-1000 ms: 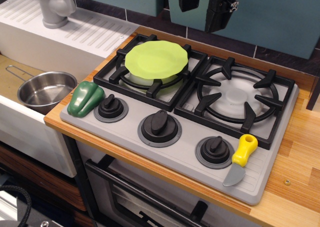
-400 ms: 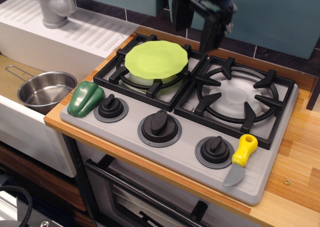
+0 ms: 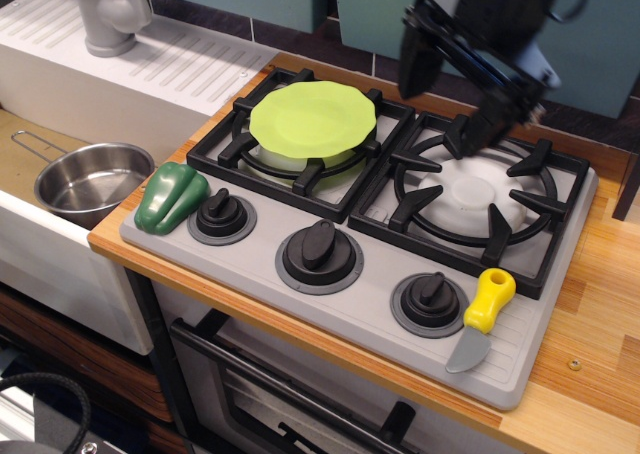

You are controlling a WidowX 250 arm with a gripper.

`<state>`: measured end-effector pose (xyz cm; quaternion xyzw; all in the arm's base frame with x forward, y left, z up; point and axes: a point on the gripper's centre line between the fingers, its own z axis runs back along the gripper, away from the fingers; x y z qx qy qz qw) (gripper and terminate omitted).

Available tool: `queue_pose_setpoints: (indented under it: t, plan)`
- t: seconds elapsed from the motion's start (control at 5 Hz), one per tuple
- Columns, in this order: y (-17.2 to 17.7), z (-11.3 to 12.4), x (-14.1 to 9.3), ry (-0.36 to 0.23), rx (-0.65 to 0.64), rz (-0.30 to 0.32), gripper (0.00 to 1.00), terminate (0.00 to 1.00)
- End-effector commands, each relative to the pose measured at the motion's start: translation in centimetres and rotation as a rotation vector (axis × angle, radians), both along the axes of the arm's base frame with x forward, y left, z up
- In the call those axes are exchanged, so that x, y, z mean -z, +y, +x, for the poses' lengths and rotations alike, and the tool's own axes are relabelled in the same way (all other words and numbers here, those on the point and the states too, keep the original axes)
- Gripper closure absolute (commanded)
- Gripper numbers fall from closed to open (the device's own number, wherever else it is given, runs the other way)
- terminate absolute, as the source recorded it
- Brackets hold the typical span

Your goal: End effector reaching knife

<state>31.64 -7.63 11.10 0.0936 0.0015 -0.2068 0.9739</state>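
The knife lies on the grey stove panel at the front right, just right of the right knob. Its yellow handle points away from me and its grey blade points toward the front edge. The black gripper hangs above the back of the right burner, well behind and above the knife. Its two dark fingers are spread apart with nothing between them.
A light green plate sits on the left burner. A green toy pepper lies at the stove's front left corner. Three black knobs line the front panel. A steel pot sits in the sink at left, with a grey faucet behind it.
The gripper has come down and moved right, from above the gap between the burners to over the back of the right burner. The knife has not moved.
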Motion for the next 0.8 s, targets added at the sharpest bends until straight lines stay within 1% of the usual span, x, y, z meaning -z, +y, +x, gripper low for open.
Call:
queue_pose_setpoints:
  t: [0.0,0.4,0.6]
  plan:
    - [-2.0,-1.4,0.3,-0.12,-0.022,-0.009,0.0,0.0]
    - [-3.5,-2.8,2.3,-0.159,-0.036,-0.011,0.0,0.0]
    - [-4.1,-3.2,2.9,-0.161,-0.037,-0.012,0.0,0.0]
